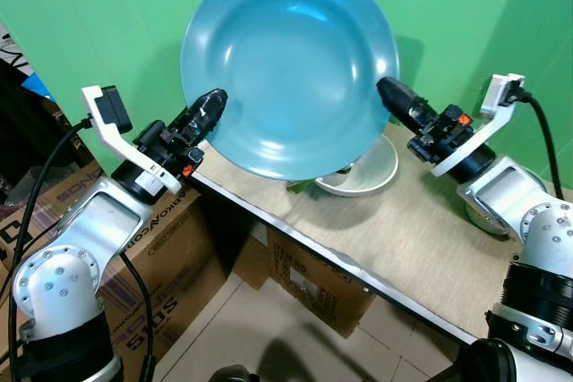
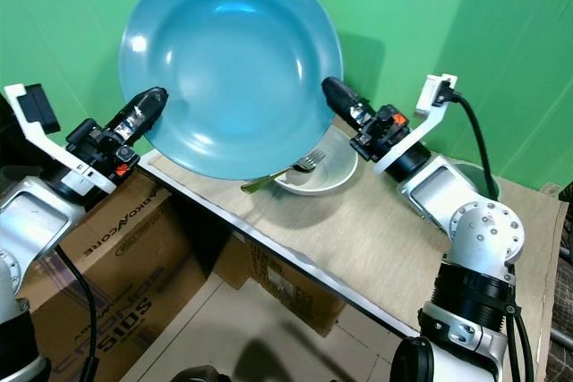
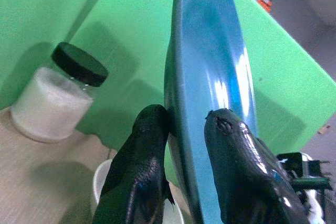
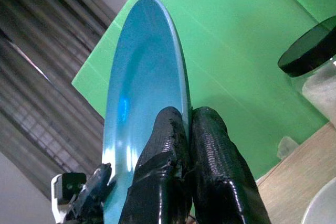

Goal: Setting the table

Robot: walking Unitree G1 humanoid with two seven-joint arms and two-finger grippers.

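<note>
I hold the blue plate (image 1: 291, 64) up in the air above the desk (image 1: 421, 248), tilted nearly upright with its hollow facing me. My left fingers (image 3: 142, 171) pinch its rim on my left side, one finger on each face, and my right fingers (image 4: 210, 166) clamp the opposite rim the same way. Below the plate, a white bowl (image 2: 327, 176) sits on the desk with a fork (image 2: 286, 172) resting in it. A black-lidded jar (image 3: 55, 98) stands by the green backdrop (image 1: 466, 6).
</note>
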